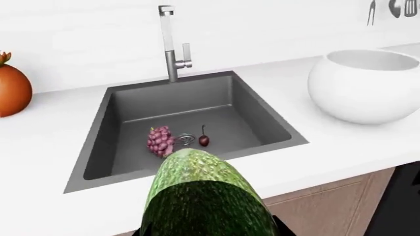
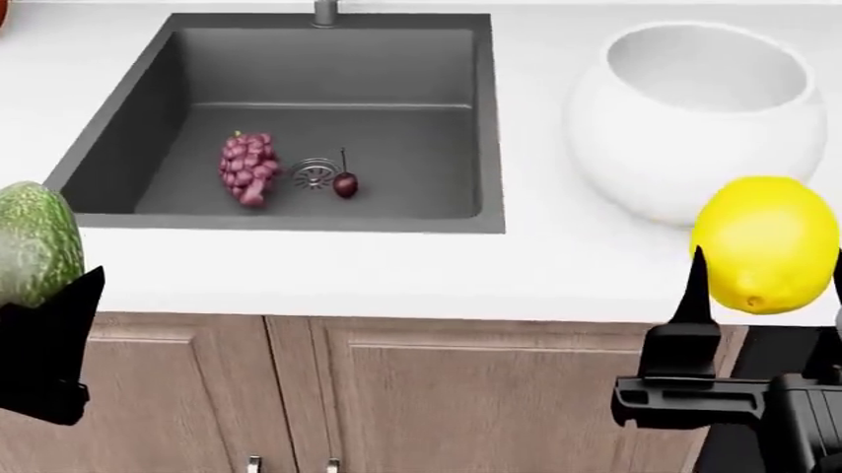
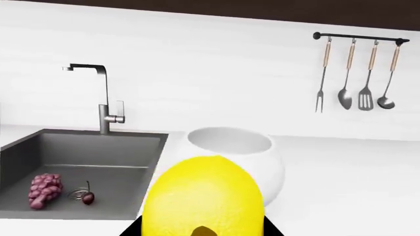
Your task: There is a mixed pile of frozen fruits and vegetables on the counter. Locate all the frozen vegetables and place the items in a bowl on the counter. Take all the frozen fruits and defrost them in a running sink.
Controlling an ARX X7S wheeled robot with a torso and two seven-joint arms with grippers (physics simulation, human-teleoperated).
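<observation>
- We hold the avocado (image 2: pixel 34 246) clamped in our left gripper (image 2: pixel 46 340): a dark green, pear-shaped body with a bumpy, pebbled skin that lightens toward its narrow end. It sits above the cabinet fronts, short of the counter (image 2: pixel 394 266) edge.
- We hold the lemon (image 2: pixel 766 243) clamped in our right gripper (image 2: pixel 763 296): a smooth, glossy yellow oval with a small nub at one end. It hangs near the counter edge, just in front of the bowl (image 2: pixel 697 118) in the head view.
- The sink (image 2: pixel 315 69) is a dark grey, matte rectangular basin with sloped walls and a round steel drain (image 2: pixel 314 173).
- The sink contains two items. The grape bunch (image 2: pixel 246 168), a purple-red cluster of small round berries, lies beside the drain. The cherry (image 2: pixel 345 183), small, dark red and round with a thin stem, lies on the drain's other side.
- The tap (image 1: pixel 172 46) is angular brushed steel, mounted behind the basin. No water is running.
- The bowl is glossy white and round-bellied, with a mouth narrower than its belly. We see nothing inside it.
- The counter is a plain, smooth white worktop over light wood cabinet doors (image 2: pixel 394 394).
- An orange rounded fruit (image 1: pixel 13 88) stands on the counter on the far side of the sink from the bowl.
- Steel utensils (image 3: pixel 357 73) with wooden handles hang from a dark wall rail.
</observation>
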